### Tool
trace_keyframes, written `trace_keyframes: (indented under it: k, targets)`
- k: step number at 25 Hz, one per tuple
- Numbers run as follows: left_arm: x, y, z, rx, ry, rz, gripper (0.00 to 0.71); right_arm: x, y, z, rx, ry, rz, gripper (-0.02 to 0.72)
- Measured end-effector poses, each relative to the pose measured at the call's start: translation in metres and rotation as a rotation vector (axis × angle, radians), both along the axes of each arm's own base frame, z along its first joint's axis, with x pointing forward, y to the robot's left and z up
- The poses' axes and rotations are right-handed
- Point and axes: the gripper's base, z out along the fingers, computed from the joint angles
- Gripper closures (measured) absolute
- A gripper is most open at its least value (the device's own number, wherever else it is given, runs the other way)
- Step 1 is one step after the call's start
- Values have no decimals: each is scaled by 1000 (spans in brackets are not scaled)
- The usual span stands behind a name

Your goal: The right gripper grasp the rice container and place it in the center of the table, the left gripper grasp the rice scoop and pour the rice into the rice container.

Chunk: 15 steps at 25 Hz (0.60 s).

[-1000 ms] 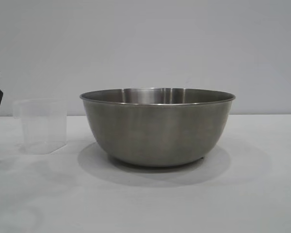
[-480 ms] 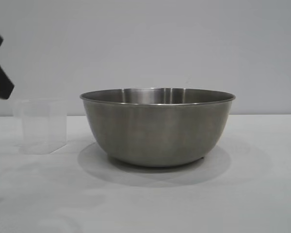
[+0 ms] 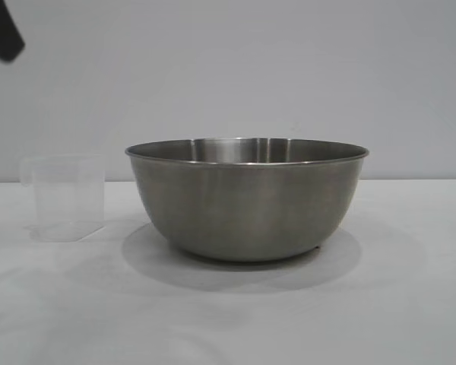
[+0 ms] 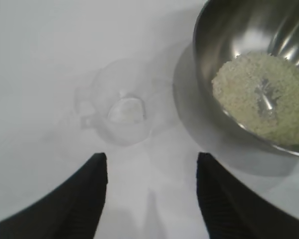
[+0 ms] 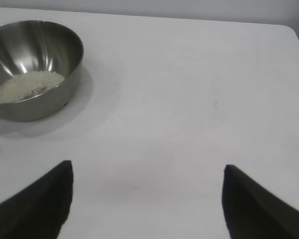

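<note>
The left jaws [image 4: 152, 191] hang apart over the surface [image 4: 35, 74], the empty scoop [image 4: 122, 112] beyond them beside the bowl [image 4: 209, 30] of rice [image 4: 261, 97]; the right jaws [image 5: 147, 199] stand apart, nothing between.

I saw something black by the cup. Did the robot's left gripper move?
Yes. The black left gripper went up, from beside the small clear plastic cup to high above it; the cup stayed on the white table.

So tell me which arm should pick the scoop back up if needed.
Left, probably. The left pincer hangs open right above the rice scoop, beside the rice container; the right pincer sits open farther off.
</note>
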Motion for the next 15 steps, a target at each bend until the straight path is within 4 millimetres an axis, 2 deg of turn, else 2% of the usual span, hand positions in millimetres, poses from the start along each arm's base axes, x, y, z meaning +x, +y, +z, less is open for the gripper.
trace_keyframes:
  k: [4,6,7,15]
  targets:
    - [-16,6,32,8,22,-8,256,0,0,0,0,0,0,178]
    - [-27,10,41,18,48,-11,256,0,0,0,0,0,0,178]
    - [-34,13,46,20,52,-12,215,0,0,0,0,0,0,178]
    - [-97,40,71,34,10,-16,230,0,0,0,0,0,0,178]
